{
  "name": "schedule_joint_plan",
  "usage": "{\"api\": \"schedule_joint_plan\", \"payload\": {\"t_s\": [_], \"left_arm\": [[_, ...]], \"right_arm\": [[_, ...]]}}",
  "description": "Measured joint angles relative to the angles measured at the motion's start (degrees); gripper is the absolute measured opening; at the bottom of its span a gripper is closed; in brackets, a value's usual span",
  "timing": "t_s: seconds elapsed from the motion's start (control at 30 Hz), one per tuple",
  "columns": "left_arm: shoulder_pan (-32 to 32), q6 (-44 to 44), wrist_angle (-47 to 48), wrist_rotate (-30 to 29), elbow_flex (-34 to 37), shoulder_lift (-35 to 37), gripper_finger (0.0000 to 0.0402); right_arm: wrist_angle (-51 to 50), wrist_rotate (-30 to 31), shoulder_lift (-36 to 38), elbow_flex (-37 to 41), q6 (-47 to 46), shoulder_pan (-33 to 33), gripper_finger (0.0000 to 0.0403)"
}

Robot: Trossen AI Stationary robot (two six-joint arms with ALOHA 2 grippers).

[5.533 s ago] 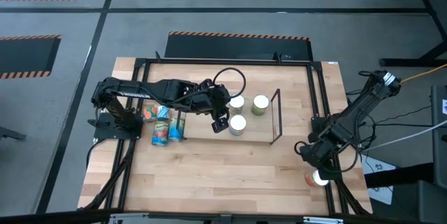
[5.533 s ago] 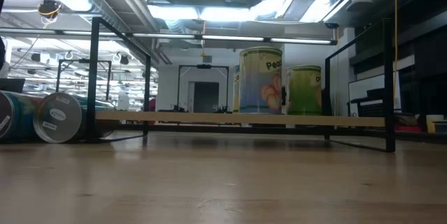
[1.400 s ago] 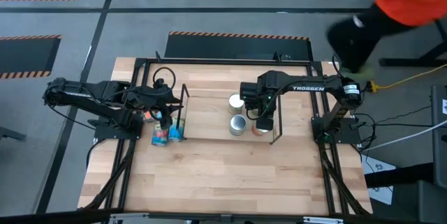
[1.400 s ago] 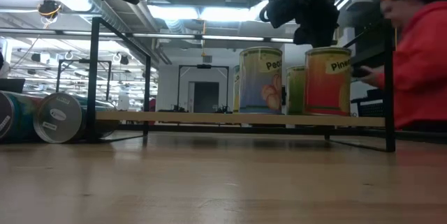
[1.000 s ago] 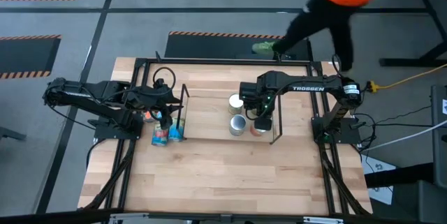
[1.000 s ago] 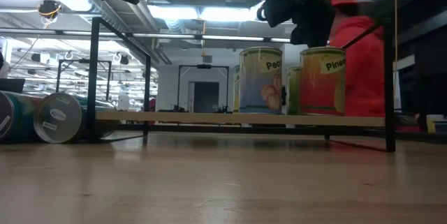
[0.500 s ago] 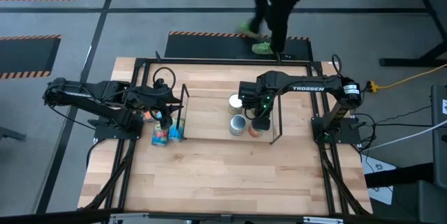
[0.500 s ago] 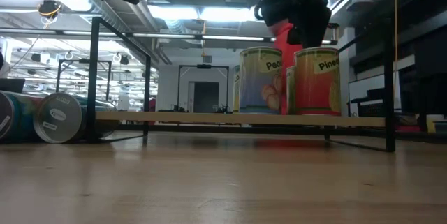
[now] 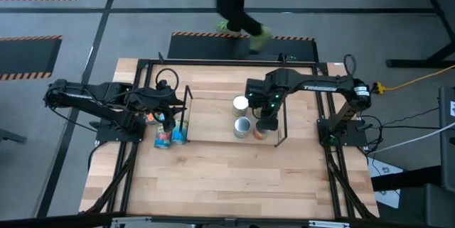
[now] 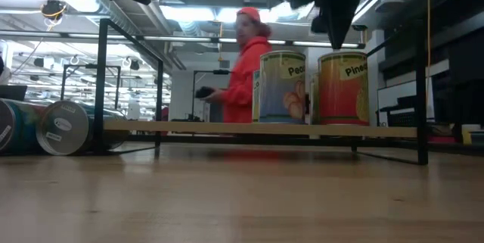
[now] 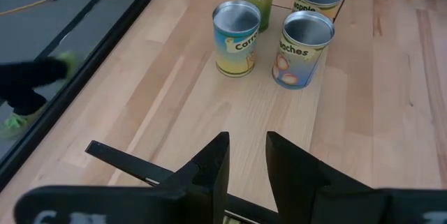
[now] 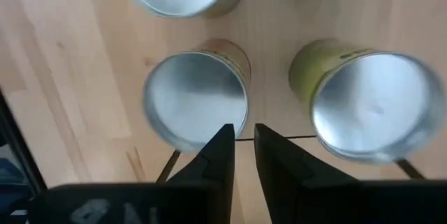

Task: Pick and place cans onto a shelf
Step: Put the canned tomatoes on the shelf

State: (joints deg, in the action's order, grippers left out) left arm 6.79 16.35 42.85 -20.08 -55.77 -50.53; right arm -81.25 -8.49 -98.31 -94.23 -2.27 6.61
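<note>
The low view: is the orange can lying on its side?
No, the orange can stands upright on the shelf, beside the peach can.

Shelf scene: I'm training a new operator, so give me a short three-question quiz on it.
1. True or false: the right gripper grips the pineapple can.
2. How many standing cans does the shelf hold? A two, B four, C six.
3. How do the teal cans beside the left gripper lie?

Key: 1 false, it hangs just above the can, apart. 2 B. 3 on their sides, off the shelf.
</note>
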Motion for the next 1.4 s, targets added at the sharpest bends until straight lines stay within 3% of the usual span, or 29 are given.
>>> {"api": "schedule_joint_plan", "payload": {"t_s": [0.53, 0.73, 0.93, 1.13, 1.4], "left_arm": [[0.00, 3.42, -0.06, 2.11, -0.02, 0.01, 0.0090], [-1.66, 8.96, 0.33, 2.19, -0.02, 0.01, 0.0131], [-5.40, 9.09, 2.79, 3.81, -0.06, 0.01, 0.0161], [-10.32, 8.62, 14.76, 10.43, -3.31, 2.00, 0.0159], [-12.63, 8.92, 32.52, 17.51, -2.49, 3.65, 0.0158]], "right_arm": [[2.83, 1.53, 15.40, -1.10, 4.51, 2.30, 0.0061], [3.58, 1.40, 16.32, -1.08, 6.81, 2.49, 0.0062], [3.52, 1.32, 17.41, -1.04, 11.50, 2.49, 0.0061], [3.83, 1.36, 23.57, -1.03, 13.04, 3.31, 0.0062], [6.87, 1.36, 29.98, -1.03, 11.90, 3.85, 0.0062]]}}
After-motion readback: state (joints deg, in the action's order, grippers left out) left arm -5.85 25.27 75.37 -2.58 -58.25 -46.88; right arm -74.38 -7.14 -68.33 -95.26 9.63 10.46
